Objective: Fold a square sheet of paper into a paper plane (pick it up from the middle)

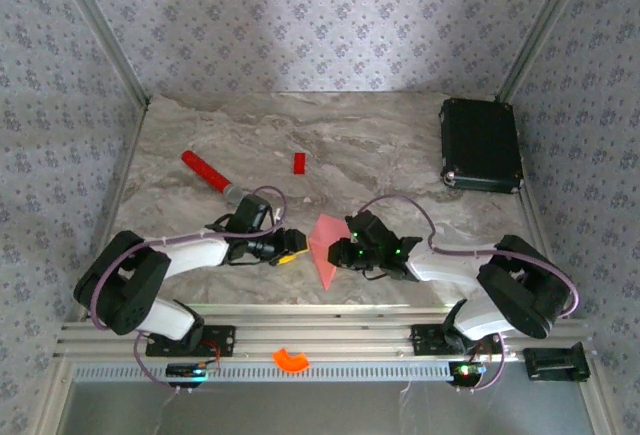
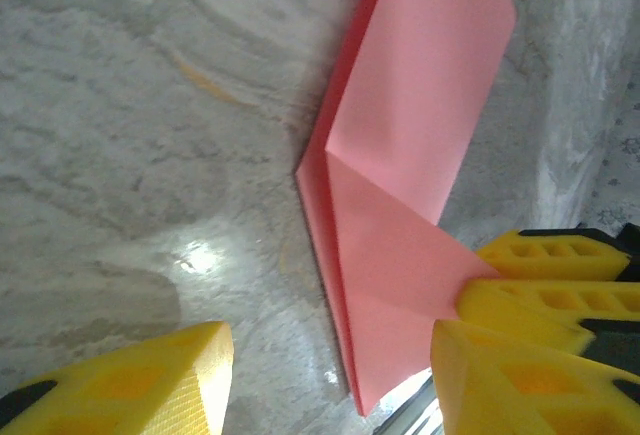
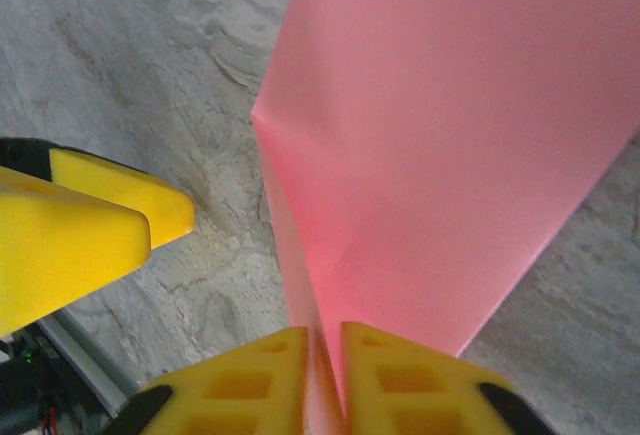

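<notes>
From above, the paper [image 1: 325, 242] lies on the marble-patterned counter [image 1: 390, 140], nearer the arm bases than the small red block [image 1: 299, 162] and a little to its right. It is a salmon-pink folded shape, wider at the end facing the red block and narrowing to a point at the end away from it. The left gripper [image 1: 290, 250] sits at its left edge and the right gripper [image 1: 341, 253] at its right edge, both on the near side of the red block.

In the left wrist view, the paper [image 2: 420, 85] shows two flat pink panels that meet at a slanting crease. A darker red layered edge runs down its left side and bends at a corner partway along. The left gripper [image 2: 332, 335] has its yellow fingers [image 2: 150, 385] spread wide to either side of the paper's narrow end, holding nothing. The right gripper [image 2: 474, 277] is closing on a pointed corner of the sheet.

In the right wrist view, the paper [image 3: 450, 125] is a broad smooth pink surface with a sharp fold line down its left side. Its lower edge is between the closing fingers of the right gripper [image 3: 322, 345]. A yellow finger of the left gripper [image 3: 100, 220] rests to the left, apart from the paper.
</notes>
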Robot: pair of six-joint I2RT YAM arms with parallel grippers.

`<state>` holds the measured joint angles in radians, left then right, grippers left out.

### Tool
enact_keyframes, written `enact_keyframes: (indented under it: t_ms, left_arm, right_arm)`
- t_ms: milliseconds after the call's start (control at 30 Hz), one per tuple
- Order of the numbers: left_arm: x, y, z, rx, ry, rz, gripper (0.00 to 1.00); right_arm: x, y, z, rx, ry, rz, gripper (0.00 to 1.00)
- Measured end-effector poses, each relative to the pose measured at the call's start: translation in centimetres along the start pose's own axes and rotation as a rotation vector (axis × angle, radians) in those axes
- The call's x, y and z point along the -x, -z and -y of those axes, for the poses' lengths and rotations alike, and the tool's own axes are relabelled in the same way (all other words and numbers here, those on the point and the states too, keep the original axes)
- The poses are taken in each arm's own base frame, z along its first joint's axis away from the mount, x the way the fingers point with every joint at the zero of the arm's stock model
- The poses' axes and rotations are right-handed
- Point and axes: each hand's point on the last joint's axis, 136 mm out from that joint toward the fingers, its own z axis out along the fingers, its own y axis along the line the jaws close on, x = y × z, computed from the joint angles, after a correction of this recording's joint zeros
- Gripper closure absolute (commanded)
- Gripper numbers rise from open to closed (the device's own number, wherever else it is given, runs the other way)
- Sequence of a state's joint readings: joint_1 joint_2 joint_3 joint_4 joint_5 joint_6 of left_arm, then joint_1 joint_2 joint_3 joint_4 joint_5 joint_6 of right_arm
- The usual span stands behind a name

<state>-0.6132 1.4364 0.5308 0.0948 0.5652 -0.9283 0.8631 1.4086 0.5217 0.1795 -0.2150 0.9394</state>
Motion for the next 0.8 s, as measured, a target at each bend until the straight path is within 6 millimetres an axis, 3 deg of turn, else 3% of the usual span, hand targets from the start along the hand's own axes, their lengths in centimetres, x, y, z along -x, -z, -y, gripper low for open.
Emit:
enact_keyframes:
  t_ms: [267,500,800]
  left_arm:
    - [1.3,0.2,1.8,-0.051,-0.025,-0.012,0.38]
    - [1.5,-0.5,2.4,-0.080,-0.025,-0.072,0.39]
    - [1.9,-2.4,4.2,-0.132,-0.048,-0.147,0.43]
  right_arm:
    - [0.4,1.3,0.7,0.045,0.010,0.000,0.97]
    - [0.2,3.0,1.3,0.105,0.044,-0.004,0.98]
    - [-0.7,3.4,2.5,0.127,0.045,-0.040,0.98]
